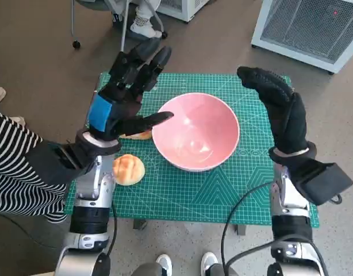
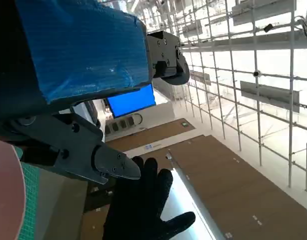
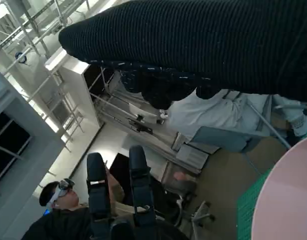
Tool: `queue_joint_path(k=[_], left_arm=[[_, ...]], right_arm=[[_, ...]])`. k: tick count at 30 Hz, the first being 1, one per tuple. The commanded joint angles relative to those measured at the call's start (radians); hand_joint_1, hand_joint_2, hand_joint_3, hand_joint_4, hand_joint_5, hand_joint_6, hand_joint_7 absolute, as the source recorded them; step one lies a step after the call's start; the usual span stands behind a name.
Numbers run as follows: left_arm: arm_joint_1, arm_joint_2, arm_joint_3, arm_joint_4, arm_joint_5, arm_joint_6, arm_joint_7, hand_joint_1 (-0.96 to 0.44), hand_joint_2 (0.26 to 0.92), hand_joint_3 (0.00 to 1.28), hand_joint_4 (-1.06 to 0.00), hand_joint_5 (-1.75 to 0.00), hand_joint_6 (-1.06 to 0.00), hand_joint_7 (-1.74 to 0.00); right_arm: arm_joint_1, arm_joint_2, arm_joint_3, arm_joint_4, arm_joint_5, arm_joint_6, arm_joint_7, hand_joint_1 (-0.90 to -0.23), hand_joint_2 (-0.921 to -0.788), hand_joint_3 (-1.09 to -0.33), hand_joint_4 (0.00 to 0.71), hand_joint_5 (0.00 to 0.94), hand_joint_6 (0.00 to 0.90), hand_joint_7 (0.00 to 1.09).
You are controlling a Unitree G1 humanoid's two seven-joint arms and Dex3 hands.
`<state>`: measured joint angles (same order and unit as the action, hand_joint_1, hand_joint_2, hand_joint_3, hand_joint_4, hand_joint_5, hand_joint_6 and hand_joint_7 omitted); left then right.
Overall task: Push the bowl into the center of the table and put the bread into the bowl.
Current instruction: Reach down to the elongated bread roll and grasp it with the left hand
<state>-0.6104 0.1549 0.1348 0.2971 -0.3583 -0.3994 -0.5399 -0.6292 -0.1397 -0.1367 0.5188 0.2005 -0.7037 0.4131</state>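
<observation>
A pink bowl (image 1: 196, 131) stands near the middle of the green cutting mat (image 1: 234, 190). A golden bread roll (image 1: 129, 169) lies on the mat left of the bowl, and another piece of bread (image 1: 139, 135) peeks out beneath my left hand. My left hand (image 1: 126, 92) is raised above the mat's left side, fingers spread, holding nothing. My right hand (image 1: 278, 106) is lifted to the right of the bowl, fingers extended and empty. The bowl's rim (image 2: 6, 195) edges into the left wrist view and also shows as the pink rim (image 3: 288, 200) in the right wrist view.
A person in a striped sleeve (image 1: 15, 167) sits at the left of the table, and another person's feet (image 1: 143, 23) are at the far side. A white ventilated cabinet (image 1: 309, 29) stands at the back right. A person with goggles (image 3: 63, 192) appears in the right wrist view.
</observation>
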Motion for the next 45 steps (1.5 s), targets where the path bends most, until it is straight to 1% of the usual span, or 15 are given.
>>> queue_joint_path(k=[1,6,10,12,15,18,20,24,30,35,43,45], left_arm=[[-0.019,0.039,0.029,0.000,-0.024,-0.018,-0.033,-0.22,0.906,0.11,-0.22,0.00,0.00,-0.57],[-0.040,0.083,0.060,0.052,-0.018,-0.040,-0.057,-0.24,0.907,0.10,-0.22,0.00,-0.01,-0.53],[-0.084,0.156,0.082,0.160,0.039,-0.095,-0.060,-0.25,0.915,0.04,-0.23,0.00,-0.09,-0.44],[-0.104,0.201,0.079,0.215,0.094,-0.128,-0.042,-0.25,0.915,0.03,-0.24,0.00,-0.12,-0.40],[-0.142,0.303,0.057,0.305,0.225,-0.157,0.008,-0.26,0.904,0.01,-0.25,0.00,-0.17,-0.33],[-0.180,0.370,0.034,0.378,0.306,-0.162,0.029,-0.27,0.887,0.00,-0.26,0.00,-0.21,-0.26],[-0.216,0.418,0.011,0.432,0.348,-0.133,0.020,-0.26,0.870,0.00,-0.26,0.00,-0.24,-0.23],[-0.264,0.465,-0.027,0.513,0.402,-0.119,0.008,-0.23,0.851,0.00,-0.25,0.00,-0.27,-0.18],[-0.318,0.497,-0.089,0.612,0.476,-0.127,0.015,-0.24,0.831,0.00,-0.23,0.00,-0.30,-0.11],[-0.350,0.496,-0.159,0.699,0.566,-0.161,0.065,-0.25,0.815,0.00,-0.23,0.00,-0.32,-0.10],[-0.371,0.498,-0.180,0.746,0.582,-0.186,0.086,-0.25,0.809,0.00,-0.23,0.00,-0.34,-0.08],[-0.391,0.478,-0.243,0.784,0.656,-0.130,0.107,-0.23,0.809,0.00,-0.22,0.00,-0.34,-0.07]], right_arm=[[0.023,0.008,0.010,0.003,-0.005,0.021,-0.014,-0.787,-0.921,-0.737,0.211,0.002,0.020,0.60],[0.020,0.012,0.016,0.007,-0.011,0.019,-0.023,-0.804,-0.921,-0.736,0.211,0.002,0.016,0.60],[0.021,0.012,0.020,0.010,-0.017,0.015,-0.030,-0.813,-0.921,-0.737,0.211,0.002,0.013,0.61],[0.022,0.011,0.021,0.011,-0.016,0.015,-0.031,-0.815,-0.921,-0.738,0.211,0.002,0.011,0.61],[0.026,0.009,0.022,0.010,-0.011,0.013,-0.029,-0.817,-0.921,-0.740,0.210,0.001,0.008,0.61],[0.028,0.007,0.021,0.011,-0.010,0.012,-0.029,-0.814,-0.921,-0.740,0.210,0.001,0.006,0.62],[0.029,0.006,0.020,0.013,-0.006,0.011,-0.026,-0.807,-0.921,-0.741,0.210,0.001,0.005,0.62],[0.027,0.005,0.019,0.018,-0.002,0.011,-0.024,-0.802,-0.921,-0.740,0.211,0.001,0.001,0.62],[0.020,0.004,0.016,0.029,0.004,0.012,-0.020,-0.799,-0.921,-0.739,0.210,0.001,-0.001,0.61],[0.017,0.002,0.013,0.036,0.010,0.010,-0.017,-0.799,-0.921,-0.738,0.209,0.000,-0.001,0.61],[0.016,0.002,0.013,0.039,0.011,0.009,-0.017,-0.799,-0.921,-0.738,0.209,0.000,-0.001,0.61],[0.013,0.002,0.011,0.045,0.012,0.009,-0.018,-0.799,-0.921,-0.737,0.209,0.000,-0.001,0.61]])
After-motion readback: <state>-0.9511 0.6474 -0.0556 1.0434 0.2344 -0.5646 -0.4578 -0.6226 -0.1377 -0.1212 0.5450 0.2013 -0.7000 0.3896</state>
